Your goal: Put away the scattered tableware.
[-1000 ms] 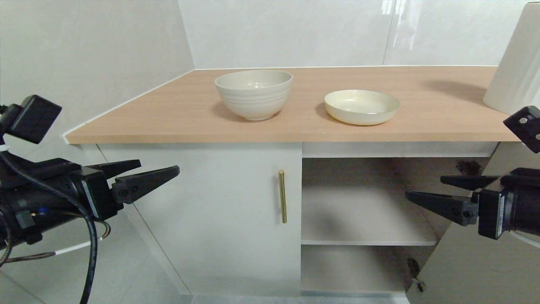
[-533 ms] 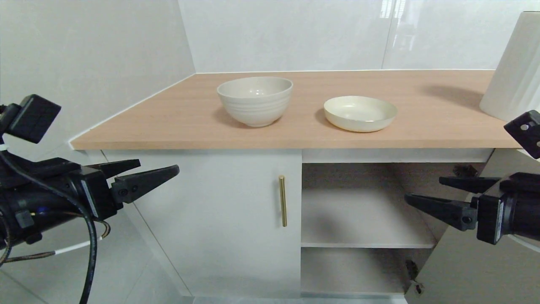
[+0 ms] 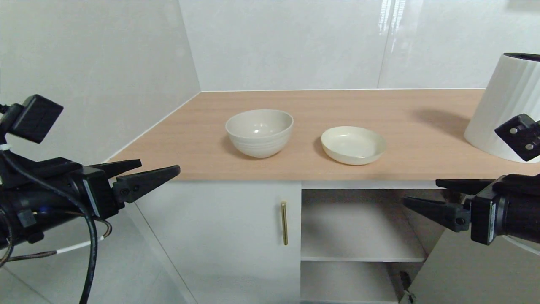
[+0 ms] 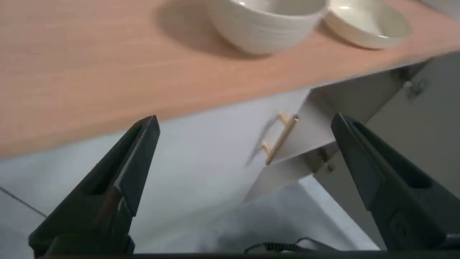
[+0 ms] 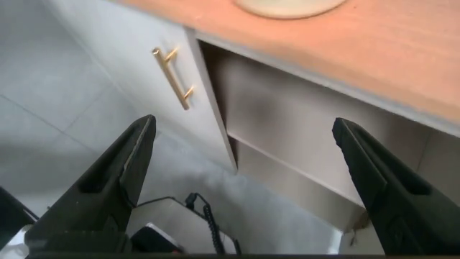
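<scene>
Two pieces of tableware counted on the light wooden countertop (image 3: 422, 139): one deep off-white ribbed bowl (image 3: 259, 132) to the left, one shallow cream round dish (image 3: 353, 144) just to its right, the two set apart and both upright near the front edge. One tall white ribbed cylindrical container (image 3: 506, 109) is noted at the far right. Below, one white cabinet door with a single brass bar handle (image 3: 284, 223) is shut; the compartment to its right is open, with one white shelf (image 3: 358, 232) seen inside. Two grippers are recorded. The left gripper (image 3: 159, 165) is held low at the left, fingers spread wide with nothing between them. The right gripper (image 3: 420, 191) is held level with the open compartment, fingers likewise wide and empty. Both pieces are judged rigid, smooth-glazed, probably slippery and breakable, the bowl likely the heavier. A rim hold is advised for each, one finger inside the wall and one outside. The dish's low wall is expected to give less purchase.
</scene>
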{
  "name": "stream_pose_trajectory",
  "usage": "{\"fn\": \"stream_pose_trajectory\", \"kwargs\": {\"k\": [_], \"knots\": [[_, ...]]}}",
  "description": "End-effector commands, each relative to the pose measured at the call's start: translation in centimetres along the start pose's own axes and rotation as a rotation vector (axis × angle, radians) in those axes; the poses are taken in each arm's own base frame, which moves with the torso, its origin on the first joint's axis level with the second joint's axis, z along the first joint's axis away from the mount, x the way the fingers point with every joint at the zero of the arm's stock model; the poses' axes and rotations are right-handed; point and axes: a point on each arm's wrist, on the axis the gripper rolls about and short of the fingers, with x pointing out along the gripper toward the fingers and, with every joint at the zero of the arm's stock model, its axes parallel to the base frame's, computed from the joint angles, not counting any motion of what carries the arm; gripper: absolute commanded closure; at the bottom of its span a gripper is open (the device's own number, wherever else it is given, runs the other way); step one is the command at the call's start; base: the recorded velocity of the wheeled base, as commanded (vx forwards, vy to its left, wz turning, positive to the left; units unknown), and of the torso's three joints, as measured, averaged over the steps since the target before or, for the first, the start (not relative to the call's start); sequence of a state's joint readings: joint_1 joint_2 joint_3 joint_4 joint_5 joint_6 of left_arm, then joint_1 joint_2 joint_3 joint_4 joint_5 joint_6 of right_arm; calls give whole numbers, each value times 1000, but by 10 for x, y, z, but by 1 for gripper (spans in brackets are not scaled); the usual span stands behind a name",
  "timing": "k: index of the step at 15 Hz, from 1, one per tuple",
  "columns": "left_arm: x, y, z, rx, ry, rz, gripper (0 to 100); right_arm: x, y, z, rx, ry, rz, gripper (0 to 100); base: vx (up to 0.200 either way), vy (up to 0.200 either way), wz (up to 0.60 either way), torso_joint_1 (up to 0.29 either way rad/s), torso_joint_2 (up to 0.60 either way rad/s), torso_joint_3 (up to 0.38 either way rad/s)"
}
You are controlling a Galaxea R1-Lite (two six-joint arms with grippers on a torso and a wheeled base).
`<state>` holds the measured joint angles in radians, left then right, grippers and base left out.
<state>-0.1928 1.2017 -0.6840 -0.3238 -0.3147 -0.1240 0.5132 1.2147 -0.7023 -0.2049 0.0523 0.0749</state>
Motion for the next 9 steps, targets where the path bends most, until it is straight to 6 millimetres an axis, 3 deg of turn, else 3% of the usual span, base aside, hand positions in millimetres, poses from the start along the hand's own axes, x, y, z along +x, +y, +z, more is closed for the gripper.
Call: {"fn": "stream_pose_trajectory", "kwargs": {"k": [1, 6, 9], "knots": [[1, 1, 0, -2, 4, 2, 0, 2, 0, 0, 0, 4, 0, 0, 0, 0, 0, 251, -452, -281], [2, 1, -1, -3, 9, -2, 0, 9, -1, 0, 3, 8, -3, 0, 0, 0, 0, 221, -479, -269], [8, 1, 8, -12, 12, -27, 0, 36, -11, 8, 10, -99, -37, 0, 0, 0, 0, 176, -391, -219]]}}
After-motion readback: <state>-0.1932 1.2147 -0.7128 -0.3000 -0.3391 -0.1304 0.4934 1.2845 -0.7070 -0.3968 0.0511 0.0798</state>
